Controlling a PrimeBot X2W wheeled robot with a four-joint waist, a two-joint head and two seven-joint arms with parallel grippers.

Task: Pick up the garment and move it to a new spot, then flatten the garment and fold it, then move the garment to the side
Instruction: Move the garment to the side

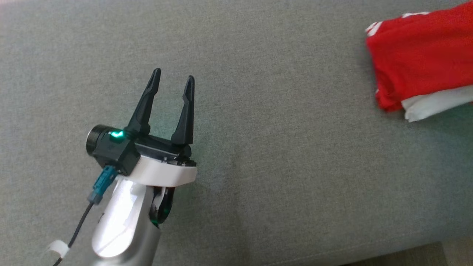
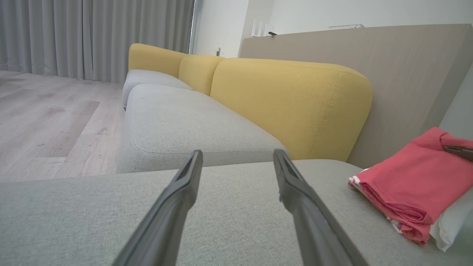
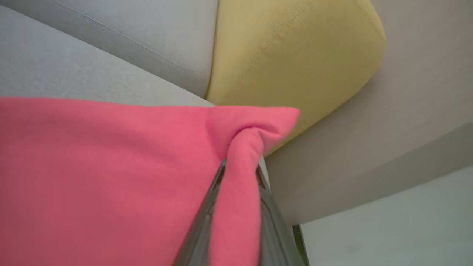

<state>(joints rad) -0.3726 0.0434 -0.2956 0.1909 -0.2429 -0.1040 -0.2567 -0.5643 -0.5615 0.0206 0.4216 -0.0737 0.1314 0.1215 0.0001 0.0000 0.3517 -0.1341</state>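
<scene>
We work on a grey sofa seat (image 1: 258,55) in a room with grey curtains (image 2: 74,37) and a wood floor (image 2: 48,122) off to the left, and yellow back cushions (image 2: 288,107) running along behind the seat. On the left, the left claw (image 1: 173,74) hovers over bare upholstery with its two dark fingers spread apart and nothing between them, well apart from the cloth. Further right, at the far right edge of the seat, lies the garment (image 1: 421,55): a red fabric piece already folded into a thick stack, with a white layer (image 1: 432,105) poking out along its lower edge. At the far right, the right claw (image 3: 242,173) is clamped on a pinch of the red cloth near one top corner, the fabric bunching up between the closed fingers. We judge the garment light, soft and limp, a knit that will sag and slide open rather than hold its shape, so a one-corner pinch is likely to lift only the upper layers and let the fold spill. For a move to the side we would rather take hold at the folded edge, where all layers meet, biting deep enough to catch the white layer too, or drag the stack low across the seat. The weave looks grippy, not slippery, and nothing here is fragile.
</scene>
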